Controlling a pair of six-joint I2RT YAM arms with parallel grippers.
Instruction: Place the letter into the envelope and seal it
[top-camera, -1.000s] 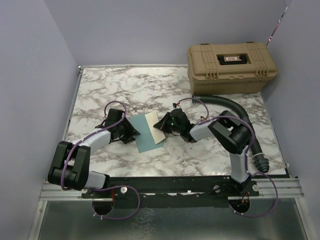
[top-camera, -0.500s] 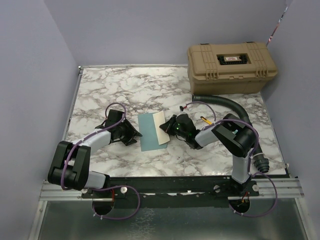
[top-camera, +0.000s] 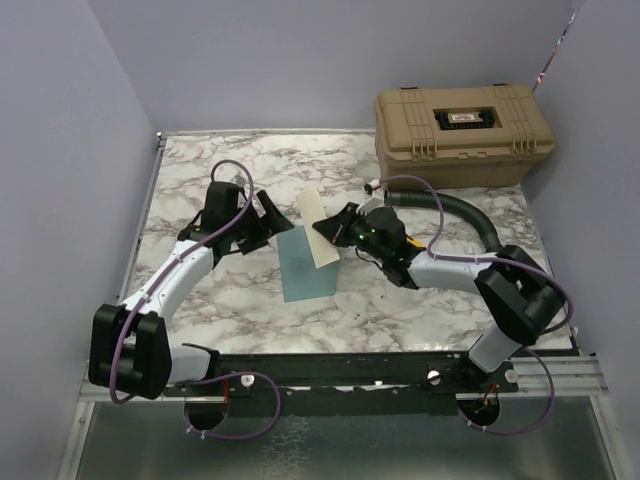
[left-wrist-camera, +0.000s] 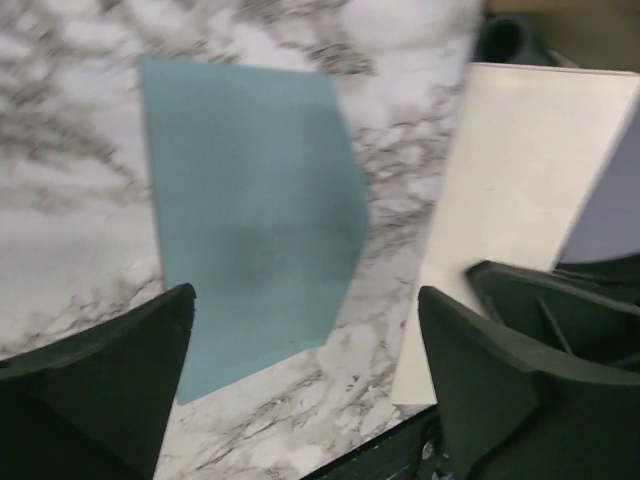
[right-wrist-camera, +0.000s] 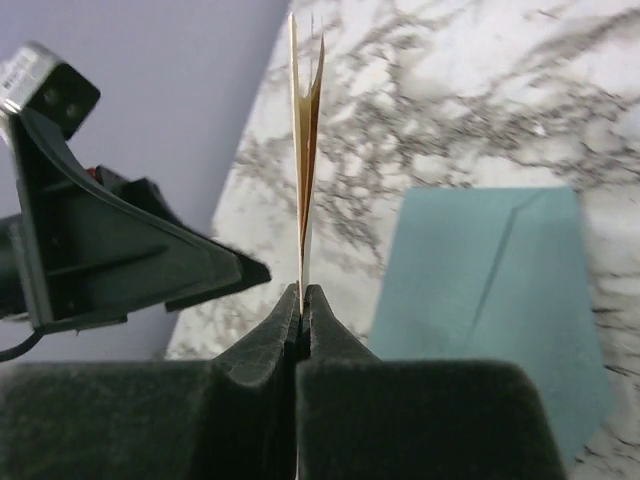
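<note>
Gripping the letter (top-camera: 316, 222) by one edge, the right gripper (top-camera: 330, 228) has its jaws pressed together on the paper. In the right wrist view the sheet is seen edge-on, folded into two leaves that lie together at the fingers (right-wrist-camera: 280, 330) and splay slightly apart at the far end. Its cream face points toward the left arm.

The letter is raised off the table (top-camera: 200, 170) and tilted. It stands over the far right edge of the envelope (top-camera: 305, 265). Whether its lower edge touches the envelope cannot be told.

The envelope lies flat on the marble surface between the two arms, teal face up, with a diagonal flap crease showing in the right wrist view. In the left wrist view, its upper face shows uncovered.

The left gripper (top-camera: 268, 222) is above the table just beyond the envelope's far left corner. Its jaws are spread wide and hold nothing. It points toward the letter, which stands between the two grippers.

Surrounding items:
- A tan hard case (top-camera: 462, 135) stands closed at the far right corner, well apart from the envelope.
- A black corrugated hose (top-camera: 472, 212) curves from the case side along the right arm.
- Purple cables (top-camera: 228, 168) loop over both arms.
</note>
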